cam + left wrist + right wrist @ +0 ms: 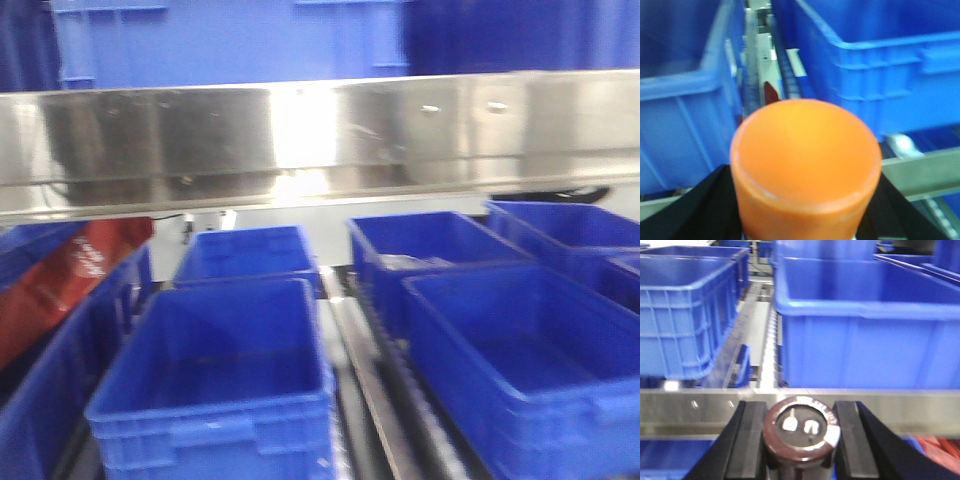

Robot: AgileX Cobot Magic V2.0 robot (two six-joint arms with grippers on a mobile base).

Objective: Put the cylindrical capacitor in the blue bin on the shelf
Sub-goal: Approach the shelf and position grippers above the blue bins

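Observation:
An orange-red cylinder fills the lower middle of the left wrist view, end-on. My left gripper (803, 202) is shut on it, with black fingers (695, 210) on both sides. In the front view a red packet shows at the left edge, its white print visible, over the leftmost blue bin. The steel shelf rail (320, 135) crosses above several blue bins. My right gripper (801, 436) is shut on the cylindrical capacitor, a dark brown cylinder with two metal terminals (801, 426), just in front of the shelf rail (690, 410).
On the lower tier stand a near-left bin (215, 370), a far-left bin (250, 255), a far-middle bin (430, 250), a near-right bin (530, 350) and a far-right bin (570, 225). Roller tracks (350, 350) run between them. Another bin (230, 40) sits on the upper tier.

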